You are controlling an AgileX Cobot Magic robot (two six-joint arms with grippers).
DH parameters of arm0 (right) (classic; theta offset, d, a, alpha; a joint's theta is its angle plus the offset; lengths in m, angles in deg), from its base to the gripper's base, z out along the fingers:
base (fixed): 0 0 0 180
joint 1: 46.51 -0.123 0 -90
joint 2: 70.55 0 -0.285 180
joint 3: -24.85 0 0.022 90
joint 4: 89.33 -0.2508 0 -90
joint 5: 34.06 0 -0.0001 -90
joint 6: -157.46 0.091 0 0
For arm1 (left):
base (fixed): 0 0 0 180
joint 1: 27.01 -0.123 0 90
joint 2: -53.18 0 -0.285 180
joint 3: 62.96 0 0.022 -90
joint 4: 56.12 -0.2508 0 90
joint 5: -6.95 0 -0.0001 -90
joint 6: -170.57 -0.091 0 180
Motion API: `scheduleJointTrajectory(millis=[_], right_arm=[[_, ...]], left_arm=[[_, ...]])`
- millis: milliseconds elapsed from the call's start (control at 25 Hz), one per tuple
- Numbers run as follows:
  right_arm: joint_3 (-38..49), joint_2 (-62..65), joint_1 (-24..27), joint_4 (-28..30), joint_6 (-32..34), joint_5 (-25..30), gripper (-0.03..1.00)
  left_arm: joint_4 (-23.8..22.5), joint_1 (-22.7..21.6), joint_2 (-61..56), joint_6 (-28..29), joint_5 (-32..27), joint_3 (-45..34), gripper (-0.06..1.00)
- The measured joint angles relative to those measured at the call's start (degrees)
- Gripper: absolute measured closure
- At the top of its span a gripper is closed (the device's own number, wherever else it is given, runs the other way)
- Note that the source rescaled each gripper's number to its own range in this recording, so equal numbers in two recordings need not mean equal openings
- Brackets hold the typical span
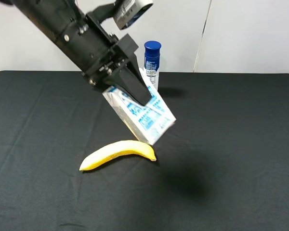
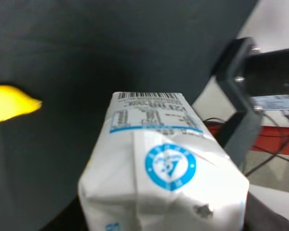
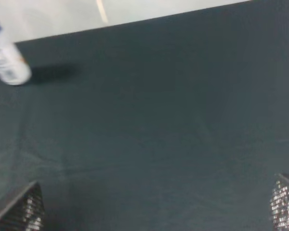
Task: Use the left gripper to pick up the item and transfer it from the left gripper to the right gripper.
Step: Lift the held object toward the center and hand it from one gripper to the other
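The item, a white carton (image 1: 145, 115) with blue print, hangs tilted above the black table, its lower corner just over the banana's far end. My left gripper (image 1: 136, 91) is shut on its upper part, one black finger lying across its face. In the left wrist view the carton (image 2: 159, 163) fills the foreground, with a barcode and a round blue logo. My right gripper (image 3: 156, 214) is out of the exterior high view. In its wrist view its fingertips (image 3: 21, 211) stand far apart over bare cloth, open and empty.
A yellow banana (image 1: 118, 153) lies on the black table (image 1: 231, 144) in front of the carton, and also shows in the left wrist view (image 2: 9, 103). A blue-capped white spray can (image 1: 152, 62) stands at the back, and also shows in the right wrist view (image 3: 5, 62).
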Motion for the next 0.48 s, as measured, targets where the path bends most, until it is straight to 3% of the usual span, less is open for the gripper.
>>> scheduleJointTrajectory(millis=[240, 480], right_arm=[[-1.7, -3.8, -2.2, -11.7, -6.5, 0.3, -0.03], [-4.7, -8.4, -10.1, -12.9, -12.5, -0.3, -0.03]], left_arm=[[10.5, 0.0, 0.0, -8.2, 3.1, -5.3, 0.94], [11.5, 0.0, 0.0, -8.9, 4.4, -5.5, 0.94]])
